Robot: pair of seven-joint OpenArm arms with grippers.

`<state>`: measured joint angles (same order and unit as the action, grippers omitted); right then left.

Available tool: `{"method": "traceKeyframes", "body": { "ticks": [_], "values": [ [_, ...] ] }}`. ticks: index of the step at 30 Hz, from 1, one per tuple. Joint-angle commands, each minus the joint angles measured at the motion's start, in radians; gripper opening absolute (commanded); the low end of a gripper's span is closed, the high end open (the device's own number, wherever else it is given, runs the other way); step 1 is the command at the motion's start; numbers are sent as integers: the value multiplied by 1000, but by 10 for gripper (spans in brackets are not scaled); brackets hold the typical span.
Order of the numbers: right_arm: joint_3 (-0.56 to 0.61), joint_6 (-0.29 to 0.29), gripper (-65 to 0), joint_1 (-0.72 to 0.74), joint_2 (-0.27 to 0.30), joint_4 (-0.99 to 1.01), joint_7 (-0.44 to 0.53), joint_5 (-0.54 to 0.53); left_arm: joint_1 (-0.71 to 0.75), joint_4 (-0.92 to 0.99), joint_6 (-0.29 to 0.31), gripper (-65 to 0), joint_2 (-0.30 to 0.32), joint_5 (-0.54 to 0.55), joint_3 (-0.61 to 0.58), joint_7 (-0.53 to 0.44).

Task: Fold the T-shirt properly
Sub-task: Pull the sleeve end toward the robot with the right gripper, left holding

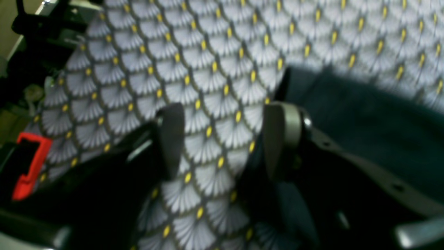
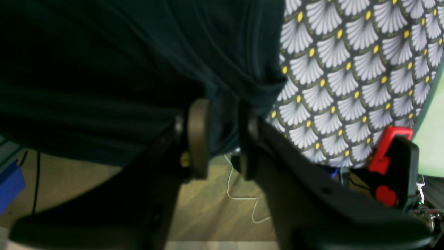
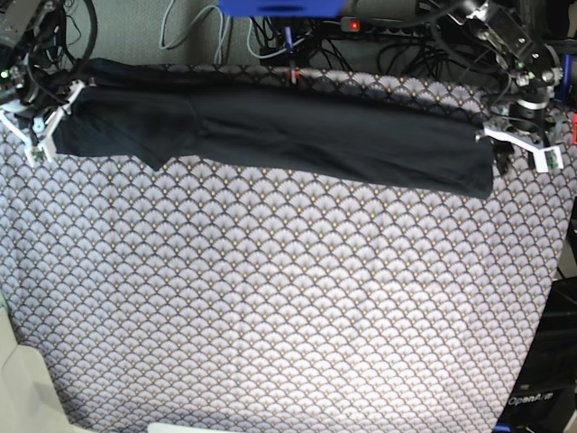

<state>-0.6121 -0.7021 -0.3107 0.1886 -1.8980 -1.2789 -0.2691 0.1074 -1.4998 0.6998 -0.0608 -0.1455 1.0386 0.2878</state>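
Note:
The black T-shirt [image 3: 288, 131] lies as a long narrow band across the far edge of the table. My right gripper [image 3: 45, 126] is at its left end in the base view. In the right wrist view that gripper [image 2: 222, 139] has its jaws parted, and a hem of the T-shirt [image 2: 138, 69] shows in the gap above the floor. My left gripper [image 3: 526, 146] stands at the band's right end. Its fingers [image 1: 171, 139] are partly open over bare tablecloth, with the T-shirt [image 1: 364, 121] just to the right of them.
The grey fan-patterned tablecloth [image 3: 270, 298] covers the whole table. Cables and a blue box [image 3: 279, 7] sit beyond the far edge. A red clamp [image 1: 29, 166] shows at the table's edge, and another red clamp [image 2: 388, 149] shows in the right wrist view.

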Motion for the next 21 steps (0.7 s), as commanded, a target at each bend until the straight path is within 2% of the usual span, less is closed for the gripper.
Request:
{"method": "traceKeyframes", "body": {
  "ticks": [1,6,10,15,19,21],
  "values": [
    [-4,4,-445,0,16,-18,9,-3,-5,-29,-2,-295,16,33,-1,-17],
    [-12,4,-421,3,16,-18,9,-3,-8,-61,-2,-237,11,68,-13,-15],
    [-6,4,-421,3,16,-18,9,-3,1,-60,-2,-238,0,67,-71,-14],
    [-6,4,-421,3,16,-18,9,-3,1,-51,-2,-238,-41,57,-80,-14],
    [-6,4,-421,3,16,-18,9,-3,2,-43,-2,-238,-43,56,-76,-8],
    [-6,4,-421,3,16,-18,9,-3,4,-26,-2,-238,-34,56,-74,27]
  ]
}}
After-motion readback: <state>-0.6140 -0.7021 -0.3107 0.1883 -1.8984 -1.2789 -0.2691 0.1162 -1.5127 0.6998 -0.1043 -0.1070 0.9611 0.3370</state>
